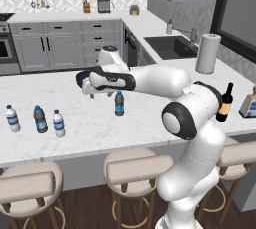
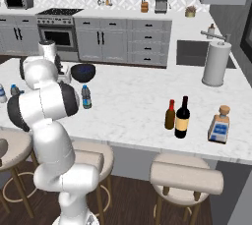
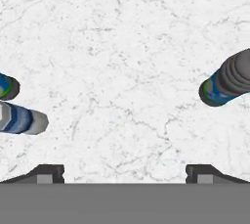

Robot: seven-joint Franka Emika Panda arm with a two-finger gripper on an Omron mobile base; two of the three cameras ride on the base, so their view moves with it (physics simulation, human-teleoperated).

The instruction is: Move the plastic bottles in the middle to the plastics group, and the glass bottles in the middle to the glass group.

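Grey cabinets (image 2: 106,42), marble counter (image 2: 133,101), dark, perhaps wooden, floor (image 2: 133,199).

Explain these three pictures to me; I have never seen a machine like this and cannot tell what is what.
The white jointed thing is a robot arm standing at a marble kitchen counter. Two pictures come from cameras behind it, one on each side. The third looks straight down from its hand. Its gripper, two dark tips at the bottom, is open and holds nothing. On the counter stand three small water bottles in a group at the left and one dark water bottle near the middle. To the right stand a tall wine bottle, a small brown bottle, a squat pale bottle and a paper-towel roll.
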